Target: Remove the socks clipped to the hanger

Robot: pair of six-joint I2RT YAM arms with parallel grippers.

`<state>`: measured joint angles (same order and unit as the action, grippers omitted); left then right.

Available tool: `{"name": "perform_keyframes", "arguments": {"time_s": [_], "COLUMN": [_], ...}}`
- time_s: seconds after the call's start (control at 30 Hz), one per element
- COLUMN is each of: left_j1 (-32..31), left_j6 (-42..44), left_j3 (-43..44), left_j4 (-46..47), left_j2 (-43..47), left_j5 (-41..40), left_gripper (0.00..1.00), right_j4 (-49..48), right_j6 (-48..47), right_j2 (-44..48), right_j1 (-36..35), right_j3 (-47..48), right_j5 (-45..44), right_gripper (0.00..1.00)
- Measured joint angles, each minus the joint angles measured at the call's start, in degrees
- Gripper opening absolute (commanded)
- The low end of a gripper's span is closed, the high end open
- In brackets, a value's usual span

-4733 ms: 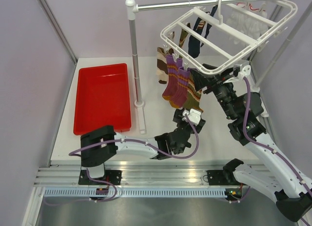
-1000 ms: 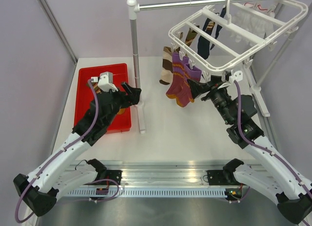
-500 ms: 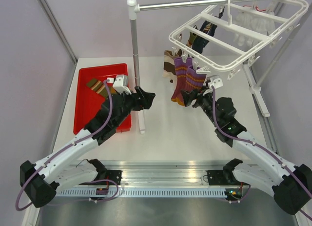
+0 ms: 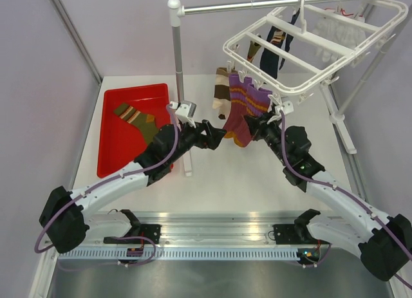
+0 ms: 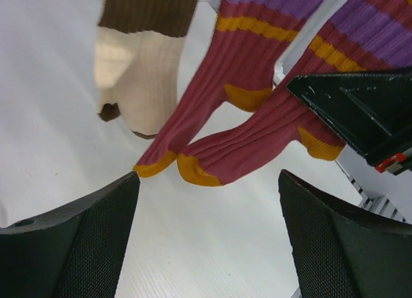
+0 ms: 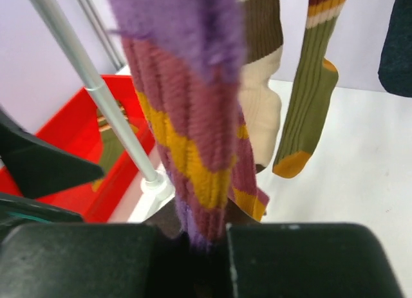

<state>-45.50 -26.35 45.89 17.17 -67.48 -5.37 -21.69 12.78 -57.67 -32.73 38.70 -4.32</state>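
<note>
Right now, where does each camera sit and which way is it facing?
Top external: above and behind the bases, looking down at the table, red tray and hanger; left arm and right arm show.
Left wrist: on the left gripper, facing the purple striped socks hanging ahead; its open fingers show.
Right wrist: on the right gripper, shut on one purple striped sock, facing the red tray.
Shared: both wrist views catch the brown-and-cream sock.
</note>
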Motion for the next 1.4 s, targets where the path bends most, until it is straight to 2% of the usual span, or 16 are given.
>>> {"name": "perform_keyframes", "arguments": {"time_s": [0.47,0.7,0.8,0.83,0.9,0.93,1.0,1.03,1.17,1.23,1.27,1.3,1.33,1.4], "left_j1": [2.0,2.0,2.0,2.0,1.9,1.7,1.4,1.2,0.4,-0.1,-0.3,-0.6,-1.0,-2.4], "left_j6": [2.6,2.6,2.3,2.1,1.6,1.4,1.0,0.9,0.4,0.4,0.4,0.4,0.5,1.1], "left_j3": [0.3,0.9,1.2,1.2,1.2,1.2,1.2,1.2,1.2,1.2,1.2,1.2,1.2,1.2], "left_j4": [11.3,13.9,14.8,14.8,15.2,15.3,15.7,15.8,15.5,15.4,15.1,15.0,14.7,14.0], "left_j2": [-8.5,-10.6,-10.8,-10.8,-10.9,-11.0,-11.3,-11.5,-11.7,-11.7,-11.7,-11.7,-11.7,-11.5], "left_j5": [23.6,27.0,27.5,27.8,28.0,28.0,28.0,28.0,27.4,26.3,25.6,24.9,24.0,21.2], "left_gripper": [0.94,0.91,0.78,0.68,0.58,0.44,0.31,0.19,0.04,0.04,0.09,0.18,0.43,0.65], "right_j4": [5.7,6.6,6.7,6.7,6.7,6.7,6.5,6.4,6.3,6.2,6.2,6.2,6.2,6.5], "right_j6": [7.2,10.4,11.4,11.6,12.1,12.4,12.9,13.0,13.6,13.7,13.7,13.9,14.1,14.5], "right_j2": [5.5,5.4,5.3,5.2,5.0,4.9,4.6,4.4,4.2,4.2,4.2,4.2,4.2,4.2], "right_j1": [0.0,0.0,0.0,0.0,0.0,0.0,0.0,0.0,0.0,0.0,0.0,0.0,0.0,0.0], "right_j3": [4.3,5.5,5.8,5.8,5.8,5.8,5.8,5.8,5.8,5.8,5.8,5.8,5.8,5.8], "right_j5": [9.1,12.5,13.5,13.6,13.6,13.7,13.7,13.7,13.7,13.6,13.5,13.4,13.2,12.3], "right_gripper": [0.07,0.07,0.07,0.07,0.07,0.08,0.08,0.08,0.09,0.09,0.09,0.09,0.09,0.08]}}
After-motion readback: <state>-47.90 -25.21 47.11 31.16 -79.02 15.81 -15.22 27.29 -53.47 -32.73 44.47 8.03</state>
